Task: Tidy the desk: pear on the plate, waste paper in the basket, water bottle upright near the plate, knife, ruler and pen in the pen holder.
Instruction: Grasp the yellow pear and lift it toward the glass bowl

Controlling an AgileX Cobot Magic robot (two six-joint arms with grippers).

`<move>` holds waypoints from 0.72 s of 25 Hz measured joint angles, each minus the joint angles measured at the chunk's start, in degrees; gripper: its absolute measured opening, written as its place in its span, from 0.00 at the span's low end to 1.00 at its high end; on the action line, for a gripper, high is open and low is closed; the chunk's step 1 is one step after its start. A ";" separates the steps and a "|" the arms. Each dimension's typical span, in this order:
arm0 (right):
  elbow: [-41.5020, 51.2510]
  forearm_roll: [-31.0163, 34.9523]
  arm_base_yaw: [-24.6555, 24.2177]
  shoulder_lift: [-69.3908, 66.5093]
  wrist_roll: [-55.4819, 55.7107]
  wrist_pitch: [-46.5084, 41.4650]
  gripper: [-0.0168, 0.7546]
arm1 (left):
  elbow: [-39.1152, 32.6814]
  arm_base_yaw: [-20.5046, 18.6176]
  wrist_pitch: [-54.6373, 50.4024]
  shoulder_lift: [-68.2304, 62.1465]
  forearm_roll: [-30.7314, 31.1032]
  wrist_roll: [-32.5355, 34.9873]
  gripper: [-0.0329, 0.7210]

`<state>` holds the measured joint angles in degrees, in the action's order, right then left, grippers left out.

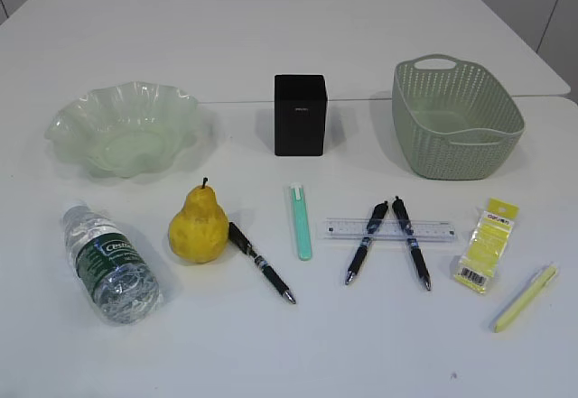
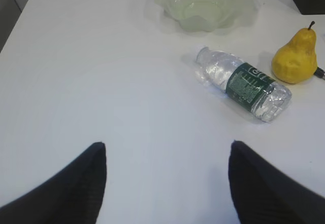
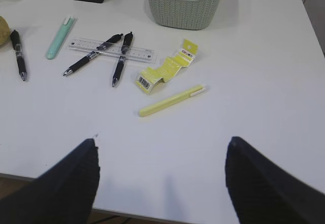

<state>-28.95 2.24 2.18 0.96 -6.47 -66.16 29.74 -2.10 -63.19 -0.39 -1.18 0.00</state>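
Both pincers, left pincer [image 2: 165,183] and right pincer [image 3: 162,183], are hanging wide and empty; the pear [image 1: 198,225] is standing on the bench [image 1: 271,344] beside the plate [image 1: 124,128], needing a gentle grip around its broad belly

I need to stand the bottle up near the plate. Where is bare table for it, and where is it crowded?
Bare table lies left of the water bottle and in front of the plate. It is crowded from the pear rightward: pens lying across the ruler, then the waste paper.

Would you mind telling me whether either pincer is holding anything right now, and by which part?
Nothing is held: the left pincer and right pincer are both open above bare table.
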 joint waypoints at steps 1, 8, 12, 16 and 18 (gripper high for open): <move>0.00 0.00 0.00 0.00 0.00 0.00 0.77 | 0.00 0.00 0.00 0.00 0.00 0.00 0.74; 0.00 0.00 0.00 0.00 0.00 0.00 0.77 | 0.00 0.00 0.00 0.00 0.00 0.00 0.74; 0.00 0.00 0.00 0.00 0.00 0.00 0.77 | 0.00 0.00 0.00 0.00 0.00 0.00 0.74; 0.00 0.00 0.00 0.00 0.00 0.00 0.77 | 0.00 0.00 0.00 0.00 0.00 0.00 0.74; 0.00 0.00 0.00 0.00 0.00 0.00 0.77 | 0.00 0.00 0.00 0.00 0.00 0.00 0.74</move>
<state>-28.95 2.24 2.18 0.96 -6.47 -66.16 29.74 -2.10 -63.19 -0.39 -1.18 0.00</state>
